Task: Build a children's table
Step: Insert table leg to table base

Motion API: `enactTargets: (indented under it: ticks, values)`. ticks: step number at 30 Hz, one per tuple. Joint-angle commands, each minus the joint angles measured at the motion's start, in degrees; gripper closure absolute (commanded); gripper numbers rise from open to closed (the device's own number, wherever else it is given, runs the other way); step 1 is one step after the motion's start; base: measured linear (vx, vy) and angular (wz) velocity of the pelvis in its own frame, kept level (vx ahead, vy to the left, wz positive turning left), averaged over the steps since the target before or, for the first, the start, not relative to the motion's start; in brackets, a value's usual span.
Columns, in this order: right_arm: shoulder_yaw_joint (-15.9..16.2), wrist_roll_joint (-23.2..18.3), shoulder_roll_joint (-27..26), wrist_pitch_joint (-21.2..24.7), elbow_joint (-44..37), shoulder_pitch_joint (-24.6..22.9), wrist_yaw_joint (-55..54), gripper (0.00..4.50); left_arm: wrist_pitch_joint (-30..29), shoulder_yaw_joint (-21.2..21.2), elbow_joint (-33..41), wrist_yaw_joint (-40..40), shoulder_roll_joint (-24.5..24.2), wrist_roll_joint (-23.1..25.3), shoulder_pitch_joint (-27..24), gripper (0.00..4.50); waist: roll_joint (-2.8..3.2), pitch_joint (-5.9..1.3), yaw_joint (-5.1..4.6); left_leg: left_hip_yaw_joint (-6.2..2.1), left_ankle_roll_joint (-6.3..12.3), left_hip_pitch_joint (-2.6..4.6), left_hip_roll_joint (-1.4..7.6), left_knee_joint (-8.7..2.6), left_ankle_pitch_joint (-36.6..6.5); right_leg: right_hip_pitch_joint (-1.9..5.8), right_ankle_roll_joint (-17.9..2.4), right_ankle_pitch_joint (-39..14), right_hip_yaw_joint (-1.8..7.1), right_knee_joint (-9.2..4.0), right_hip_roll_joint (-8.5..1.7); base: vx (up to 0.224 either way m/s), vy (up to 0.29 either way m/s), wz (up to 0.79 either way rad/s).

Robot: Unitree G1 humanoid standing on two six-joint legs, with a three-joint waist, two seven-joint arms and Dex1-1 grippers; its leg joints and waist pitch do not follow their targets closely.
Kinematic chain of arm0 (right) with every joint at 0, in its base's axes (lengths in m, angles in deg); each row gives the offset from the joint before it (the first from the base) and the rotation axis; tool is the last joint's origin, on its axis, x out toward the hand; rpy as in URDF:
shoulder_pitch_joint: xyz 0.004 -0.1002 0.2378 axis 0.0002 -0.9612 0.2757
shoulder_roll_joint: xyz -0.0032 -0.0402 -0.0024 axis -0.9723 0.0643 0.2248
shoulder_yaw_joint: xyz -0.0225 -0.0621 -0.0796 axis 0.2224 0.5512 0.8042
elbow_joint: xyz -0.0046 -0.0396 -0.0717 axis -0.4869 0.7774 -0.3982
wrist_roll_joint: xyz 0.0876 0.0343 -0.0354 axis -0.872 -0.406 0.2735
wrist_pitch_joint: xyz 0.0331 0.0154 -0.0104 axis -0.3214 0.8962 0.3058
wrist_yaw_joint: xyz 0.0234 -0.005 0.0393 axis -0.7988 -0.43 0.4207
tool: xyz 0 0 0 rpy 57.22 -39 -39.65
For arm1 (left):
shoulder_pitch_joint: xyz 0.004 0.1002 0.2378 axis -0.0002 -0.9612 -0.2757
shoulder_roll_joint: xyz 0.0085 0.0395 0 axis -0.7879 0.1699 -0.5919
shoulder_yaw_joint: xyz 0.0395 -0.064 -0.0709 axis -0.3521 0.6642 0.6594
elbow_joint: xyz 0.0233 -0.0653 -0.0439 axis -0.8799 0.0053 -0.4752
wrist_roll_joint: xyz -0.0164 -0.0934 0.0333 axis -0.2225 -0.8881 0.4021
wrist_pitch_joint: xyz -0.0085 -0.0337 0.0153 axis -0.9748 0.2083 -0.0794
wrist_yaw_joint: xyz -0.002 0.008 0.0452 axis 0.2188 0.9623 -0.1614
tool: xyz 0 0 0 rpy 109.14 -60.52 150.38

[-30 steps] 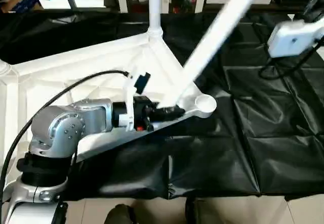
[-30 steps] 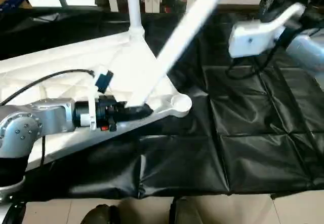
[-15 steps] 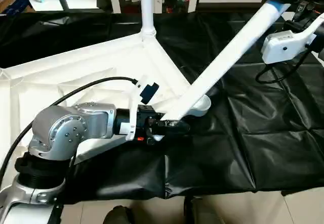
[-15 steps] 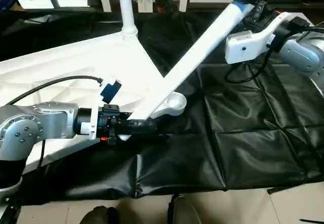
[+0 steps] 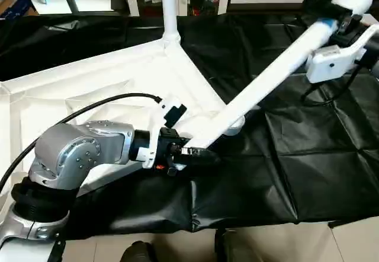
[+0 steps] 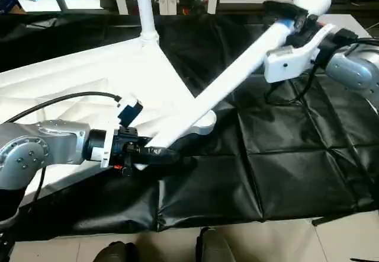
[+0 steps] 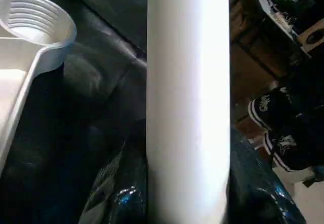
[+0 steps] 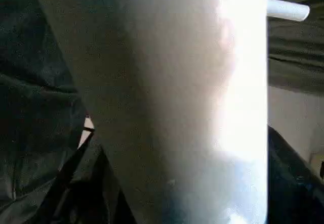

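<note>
Children's table (image 5: 89, 90): lies upside down, ribbed underside up, on the black-draped tabletop (image 5: 296, 155). One leg already stands upright in the far corner socket (image 5: 170, 7). The near corner socket (image 7: 35, 24) is empty.

Loose leg (image 5: 266, 87): held slanted between both arms, low end by the near socket, high end up at the right.

Change over the last second: the leg has dropped from a steep tilt to a much flatter slant. Its upper end, earlier out of the head view, is now inside it with the right gripper (image 6: 296, 22) on it. The low end has slid off the tabletop rim and now sits just beside the socket, toward the robot, not over it.

Fingers: left gripper (image 5: 192, 154) is clenched around the leg's low end, unchanged. Right fingers sit around the upper part of the leg; they appear to be tightening, but a firm grip cannot be confirmed from the views.

Judgement: this is repositioning, not insertion. The leg's end must be brought over the socket mouth and the leg raised toward vertical before it can seat. Risk: slip at the right end during the lift.
</note>
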Motion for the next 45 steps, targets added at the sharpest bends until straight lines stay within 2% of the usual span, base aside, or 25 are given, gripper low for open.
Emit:
enactTargets:
  ticks: [1, 9, 18, 21, 23, 33, 34, 37, 38, 39, 40, 41, 42, 43, 45]
  values:
    - [0.6, -0.1, 0.0, -0.9, 0.7, -0.1, 1.2, 1.69, 2.9, 0.0, 1.7, -1.6, 0.1, 0.0, 1.7, 3.12, -1.17, -5.24, -0.03, 1.09, 6.41, 0.11, -1.38, -3.21, -10.1, 4.52, -13.6, -12.6, 0.11, -2.85, 0.81, 0.000, 0.000, 0.00]
    - [0.7, -1.2, -0.2, -2.2, 1.4, -0.6, 2.6, 2.25, 6.1, -0.9, 0.4, -2.2, -0.5, 2.8, 2.4, 3.12, -1.14, -5.29, -0.02, 1.10, 6.58, 0.14, -1.37, -3.21, -10.1, 4.49, -13.9, -12.5, 0.12, -2.84, 0.79, 0.000, 0.000, 0.00]
    - [0.1, -3.6, -0.6, -2.4, 1.4, -1.6, 5.6, 2.30, 8.3, -0.6, -0.9, -2.8, -0.9, 4.5, 2.9, 3.12, -1.22, -5.46, 0.03, 1.09, 7.19, 0.07, -1.32, -3.14, -9.6, 4.63, -14.7, -11.4, 0.17, -2.69, 0.73, 0.000, 0.000, 0.00]
    - [0.0, -4.1, -0.7, -2.4, 1.2, -2.0, 6.4, 2.30, 10.8, -0.4, -1.3, -3.6, -0.7, 5.4, 2.9, 3.12, -1.19, -5.47, 0.05, 1.06, 7.31, 0.10, -1.26, -3.17, -9.7, 4.59, -14.8, -11.6, 0.16, -2.72, 0.68, 0.000, 0.000, 0.00]
    - [-0.2, -4.5, -0.7, -2.3, 1.1, -2.3, 7.0, 2.30, 11.0, 0.8, -2.1, -3.4, -0.1, 5.2, 3.2, 2.56, -1.22, -5.56, 0.08, 1.08, 7.46, 0.06, -1.32, -3.12, -9.5, 4.69, -15.0, -11.1, 0.20, -2.68, 0.72, 0.000, 0.000, 0.00]
    - [-0.8, -7.0, -0.5, -2.0, 0.1, -3.6, 9.7, 2.49, 13.0, 3.3, -4.7, -3.0, 0.2, 6.1, 4.5, 1.88, -1.16, -5.81, 0.16, 1.05, 7.92, 0.01, -1.24, -3.05, -9.3, 4.82, -15.7, -10.6, 0.20, -2.62, 0.57, 0.000, 0.000, 0.00]
    - [-1.1, -7.7, -0.6, -1.7, 0.3, -3.9, 10.6, 2.51, 14.7, 3.8, -5.8, -2.2, 0.8, 7.1, 4.9, 1.65, -1.29, -5.83, 0.15, 1.07, 8.02, -0.01, -1.25, -3.01, -9.5, 4.81, -15.7, -10.8, 0.18, -2.71, 0.64, 0.000, 0.000, 0.00]
    - [-2.0, -9.2, -0.7, -0.5, 1.4, -4.7, 13.0, 2.51, 19.9, 8.2, -8.9, -0.5, 3.7, 6.8, 6.7, 1.57, -1.43, -5.88, 0.08, 1.15, 8.30, -0.11, -1.44, -2.89, -9.9, 4.84, -16.1, -11.0, 0.19, -2.86, 0.81, 0.000, 0.000, 0.00]
    - [-2.6, -10.9, -0.8, 1.2, 2.6, -5.5, 15.4, 2.52, 25.8, 12.9, -12.1, 2.0, 6.3, 6.8, 9.2, 1.57, -1.26, -5.96, 0.16, 1.07, 8.27, 0.00, -1.37, -2.91, -10.0, 4.86, -16.2, -11.0, 0.15, -2.80, 0.75, 0.000, 0.000, 0.00]
    - [-2.7, -11.1, -0.8, 1.6, 2.8, -5.7, 15.8, 2.52, 26.9, 13.8, -12.8, 2.6, 6.8, 6.9, 9.7, 1.57, -1.18, -5.99, 0.21, 1.23, 8.88, 0.19, -1.42, -2.73, -10.8, 4.54, -16.7, -10.4, 0.14, -3.12, 0.97, 0.000, 0.000, 0.00]
    - [-2.9, -11.5, -0.8, 2.2, 3.2, -6.0, 16.4, 2.52, 29.0, 15.4, -14.1, 3.7, 7.5, 7.1, 10.7, 1.57, -1.02, -6.10, 0.24, 1.19, 9.12, 0.29, -1.35, -2.79, -10.9, 4.55, -17.0, -10.0, 0.11, -3.00, 0.89, 0.000, 0.000, 0.00]
    - [-3.0, -12.1, -0.8, 3.0, 3.7, -6.5, 17.5, 2.55, 30.8, 17.8, -16.0, 5.3, 8.3, 6.7, 12.3, 1.57, -1.52, -6.16, 0.22, 0.96, 9.15, -0.25, -1.28, -2.86, -10.1, 5.01, -16.9, -9.5, 0.01, -2.73, 0.68, 0.000, 0.000, 0.00]
    - [-3.0, -12.2, -0.7, 3.1, 3.8, -6.6, 17.6, 2.55, 30.9, 18.2, -16.4, 5.6, 8.4, 6.5, 12.6, 1.57, -1.52, -6.16, 0.22, 0.96, 9.15, -0.25, -1.28, -2.86, -10.1, 5.01, -16.9, -9.5, 0.01, -2.73, 0.68, 0.000, 0.000, 0.00]
    - [-3.5, -13.1, -0.8, 4.7, 4.7, -7.4, 18.8, 2.56, 32.3, 21.2, -19.1, 7.7, 8.9, 5.2, 14.8, 1.57, -1.58, -6.12, 0.31, 1.13, 9.58, -0.23, -1.52, -2.68, -9.6, 4.97, -17.0, -9.3, 0.19, -2.75, 0.72, 0.000, 0.000, 0.00]
    - [-5.3, -15.9, -1.5, 7.9, 6.1, -8.6, 21.3, 2.57, 33.6, 23.6, -20.9, 8.6, 9.0, 4.0, 16.3, 1.57, -1.43, -6.17, 0.39, 1.03, 9.84, -0.23, -1.41, -2.76, -9.1, 5.04, -17.3, -9.2, 0.12, -2.71, 0.63, 0.000, 0.000, 0.00]
